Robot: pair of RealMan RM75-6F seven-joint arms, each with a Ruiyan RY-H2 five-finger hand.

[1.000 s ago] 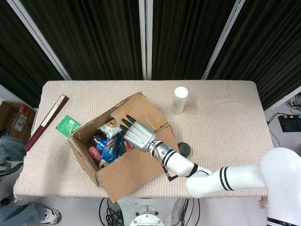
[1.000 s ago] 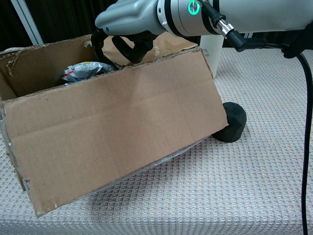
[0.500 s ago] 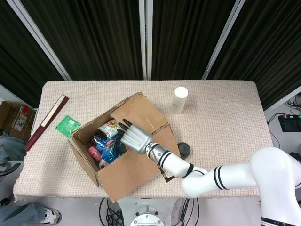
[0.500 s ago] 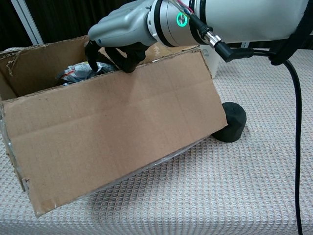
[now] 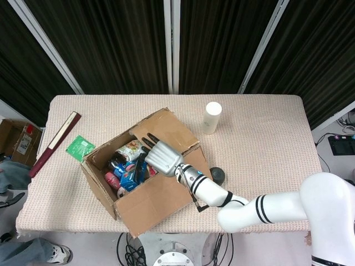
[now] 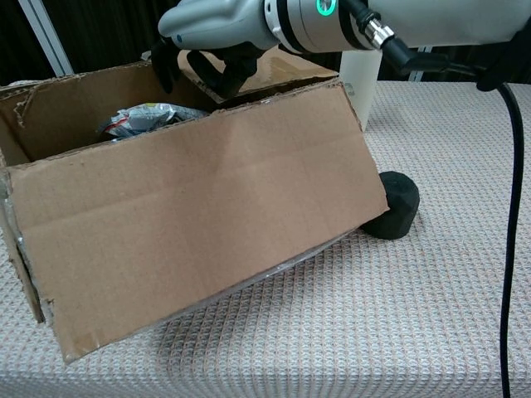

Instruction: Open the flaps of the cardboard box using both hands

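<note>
Cardboard box [image 6: 199, 207] unmoved; right hand [image 6: 217, 23] has lifted, fingers [image 6: 162, 62] clear.

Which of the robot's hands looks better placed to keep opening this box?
The right hand. It hovers just above the open top of the cardboard box, its fingers curled down beside the near flap. The left hand shows in neither view, so it seems farther from any flap.

Robot lab or test bay, staged rather than lived in.
Black pleated curtains [image 5: 122, 39] with white frame poles [image 5: 172, 44] behind one table [image 5: 266, 144] under a beige woven cover; loose cables [image 5: 130, 249] under the table, another cardboard carton [image 5: 16, 141] on the floor at left.
</note>
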